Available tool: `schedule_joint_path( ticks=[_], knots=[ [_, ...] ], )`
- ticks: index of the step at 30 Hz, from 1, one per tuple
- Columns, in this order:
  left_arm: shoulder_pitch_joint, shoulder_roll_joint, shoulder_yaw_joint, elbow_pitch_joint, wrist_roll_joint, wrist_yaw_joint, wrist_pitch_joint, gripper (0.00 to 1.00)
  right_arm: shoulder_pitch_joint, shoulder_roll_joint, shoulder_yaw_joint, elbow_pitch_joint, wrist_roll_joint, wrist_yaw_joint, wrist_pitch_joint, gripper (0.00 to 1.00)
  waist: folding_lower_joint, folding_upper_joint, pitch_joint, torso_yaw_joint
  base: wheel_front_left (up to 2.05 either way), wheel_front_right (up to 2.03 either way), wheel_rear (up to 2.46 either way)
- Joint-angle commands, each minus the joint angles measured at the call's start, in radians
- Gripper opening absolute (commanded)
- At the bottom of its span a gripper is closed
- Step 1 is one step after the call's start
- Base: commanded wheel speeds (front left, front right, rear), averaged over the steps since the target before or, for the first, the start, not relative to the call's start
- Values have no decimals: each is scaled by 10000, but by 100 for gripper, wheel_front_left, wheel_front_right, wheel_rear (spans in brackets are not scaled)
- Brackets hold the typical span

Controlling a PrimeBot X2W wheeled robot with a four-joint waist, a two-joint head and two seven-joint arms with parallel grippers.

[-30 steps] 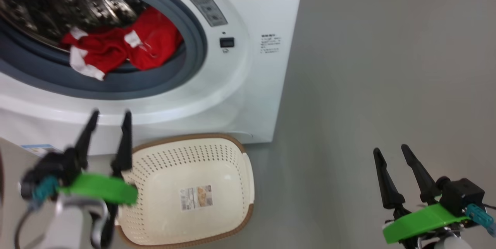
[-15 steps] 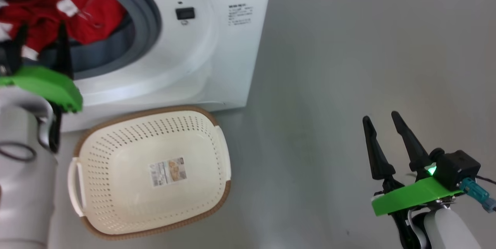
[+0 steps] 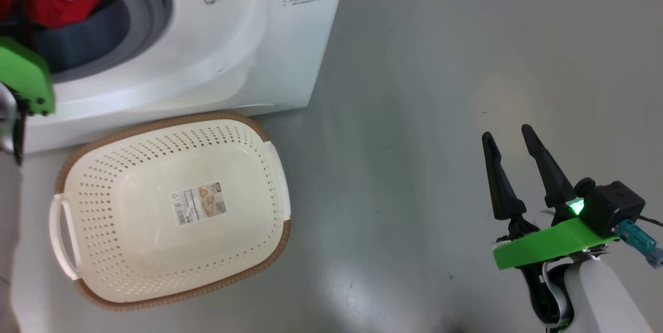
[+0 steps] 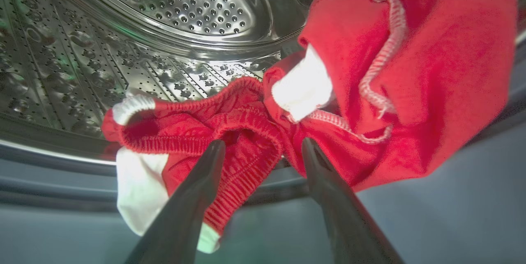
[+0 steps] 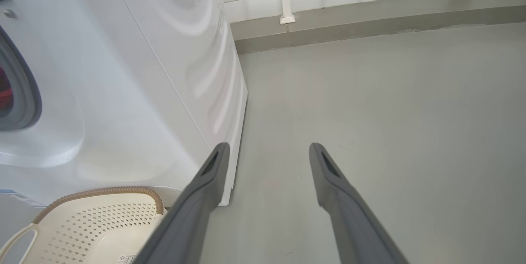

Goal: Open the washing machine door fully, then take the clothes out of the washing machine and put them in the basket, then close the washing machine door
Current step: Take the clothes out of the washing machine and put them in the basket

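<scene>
Left tool [image 4: 263, 143]: its two dark fingers are spread wide at the mouth of the drum [image 4: 185, 9]. The tips are right at the red fabric, with a ribbed fold showing in the gap between them. Nothing is pinched, and whether the tips press on the cloth cannot be told.
Right tool [image 3: 507, 132]: its fingers are parted and hold nothing. It hangs over the bare grey floor [image 3: 440, 63], well apart from the machine and to the right of the basket.
Clothes [image 4: 411, 71]: a bunched red heap with white trim and white patches. It lies at the front of the perforated steel drum, and one white end droops over the grey rubber ring [image 3: 150, 6].
Washing machine [image 3: 233, 53]: a white box standing on the floor. Its round opening is uncovered in the head view, with red cloth showing inside.
Basket [image 3: 103, 167]: cream, perforated and brown-rimmed, it sits on the floor just in front of the machine's base. It holds no cloth, and only a paper label [image 3: 199, 203] shows on its bottom.
</scene>
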Motion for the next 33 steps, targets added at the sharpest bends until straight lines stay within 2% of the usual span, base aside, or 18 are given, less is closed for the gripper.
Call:
schedule_joint_path(
  ticks=[1,6,13,15,16,17,26,33],
  knots=[
    [-244,662,69,-61,109,155,-18,100,-156,7,270,-263,27,65,-65,100,0,-1,142,-85,0,0,0],
    [-575,991,-159,353,289,473,53,100,-295,13,373,-340,55,65,-65,100,0,-1,382,-188,0,0,0],
    [-665,1004,-335,571,279,491,256,100,-372,15,391,-327,73,65,-65,100,0,-1,481,-213,0,0,0],
    [-642,1011,-343,608,236,508,309,34,-386,15,395,-314,72,65,-65,100,0,-1,460,-220,0,0,0],
    [-627,1023,-360,621,230,531,316,13,-389,15,401,-313,74,65,-65,100,0,-1,440,-225,0,0,0],
    [-618,1026,-369,633,213,533,315,0,-391,15,401,-316,75,65,-65,100,0,-1,426,-225,0,0,0],
    [-444,857,-279,681,-155,433,-207,0,-368,16,333,-253,28,65,-65,100,0,-1,102,-28,0,0,0],
    [-13,593,266,425,-897,194,-690,0,-252,16,314,-162,-38,65,-65,100,0,-1,-335,175,0,0,0]
  ],
)
